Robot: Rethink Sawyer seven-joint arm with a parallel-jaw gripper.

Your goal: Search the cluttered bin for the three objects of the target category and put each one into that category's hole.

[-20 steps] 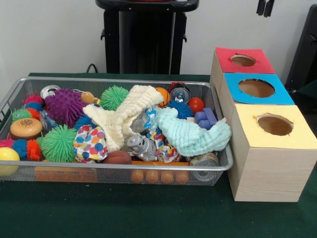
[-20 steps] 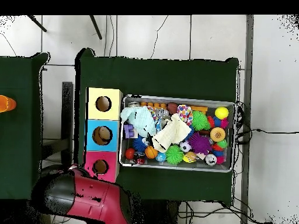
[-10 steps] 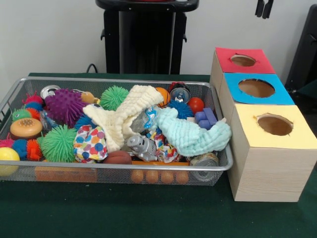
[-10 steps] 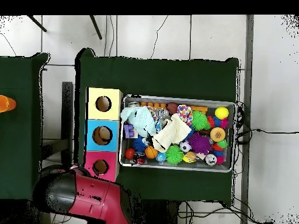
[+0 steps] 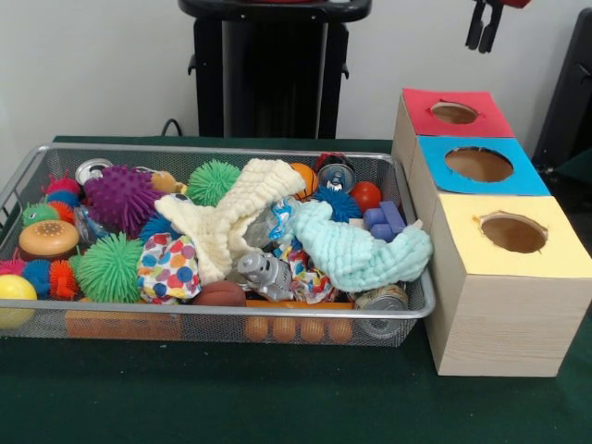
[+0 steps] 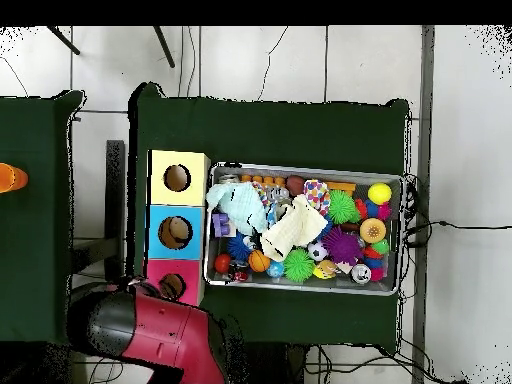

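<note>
The bin (image 5: 213, 150) is a wide silver wire mesh basket on the green table, also in the overhead view (image 6: 300, 168). It is full of toys: a cream cloth (image 5: 231, 217), a mint cloth (image 5: 356, 250), a purple spiky ball (image 5: 120, 196), green spiky balls (image 5: 109, 266), a dotted cloth (image 5: 168, 268), a can (image 5: 335, 171), blue blocks (image 5: 384, 222). To its right stand wooden boxes with holes, topped red (image 5: 421, 116), blue (image 5: 435, 176) and yellow (image 5: 462, 250). My gripper (image 5: 486, 23) hangs high above the red box, open and empty.
The black pedestal (image 5: 273, 69) stands behind the bin. In the overhead view the red arm (image 6: 150, 335) reaches over the corner of the red-topped box (image 6: 155, 270). A second green table with an orange object (image 6: 10, 178) lies at the left.
The gripper has come down a little and moved slightly left in the front view. In the overhead view the arm has shifted toward the red-topped box. The bin's contents have not moved.
</note>
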